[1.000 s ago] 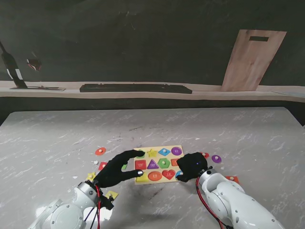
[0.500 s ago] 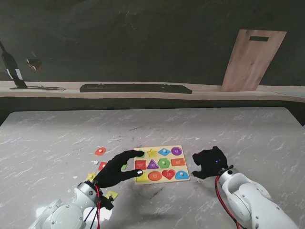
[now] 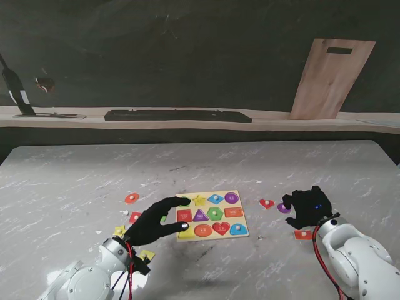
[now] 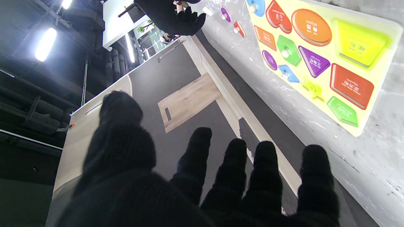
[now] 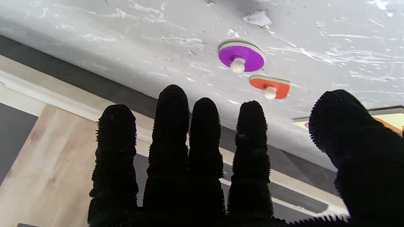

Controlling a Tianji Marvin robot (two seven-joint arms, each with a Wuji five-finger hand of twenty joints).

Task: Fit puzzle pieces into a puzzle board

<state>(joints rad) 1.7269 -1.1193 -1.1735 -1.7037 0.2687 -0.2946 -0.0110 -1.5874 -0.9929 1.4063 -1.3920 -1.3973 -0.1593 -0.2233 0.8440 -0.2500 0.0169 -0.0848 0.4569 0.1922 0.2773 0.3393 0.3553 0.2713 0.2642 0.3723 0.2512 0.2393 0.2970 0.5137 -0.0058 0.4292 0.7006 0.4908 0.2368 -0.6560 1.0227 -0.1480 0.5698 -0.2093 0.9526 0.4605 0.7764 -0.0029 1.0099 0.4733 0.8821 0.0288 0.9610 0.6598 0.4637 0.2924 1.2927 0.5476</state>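
The yellow puzzle board (image 3: 215, 238) lies in the middle of the table with coloured shapes in its slots; the left wrist view shows it too (image 4: 363, 126). My left hand (image 3: 156, 222) is open, its fingers spread over the board's left edge and holding nothing (image 4: 202, 189). My right hand (image 3: 306, 208) is open to the right of the board, fingers apart and empty (image 5: 205, 164). Just off its fingertips lies a purple round piece (image 3: 284, 208) (image 5: 241, 58). A red heart piece (image 3: 267, 204) (image 5: 270, 86) lies beyond it, towards the board.
An orange piece (image 3: 303, 234) lies next to my right wrist. Left of the board lie an orange round piece (image 3: 131, 198), a red piece (image 3: 134, 217), a yellow star (image 3: 119, 231) and another yellow piece (image 3: 147, 255). A wooden plank (image 3: 330, 78) leans on the back wall.
My right hand has drawn away from the board's near right corner and moved right, uncovering a blue piece seated there. The left hand has not moved.
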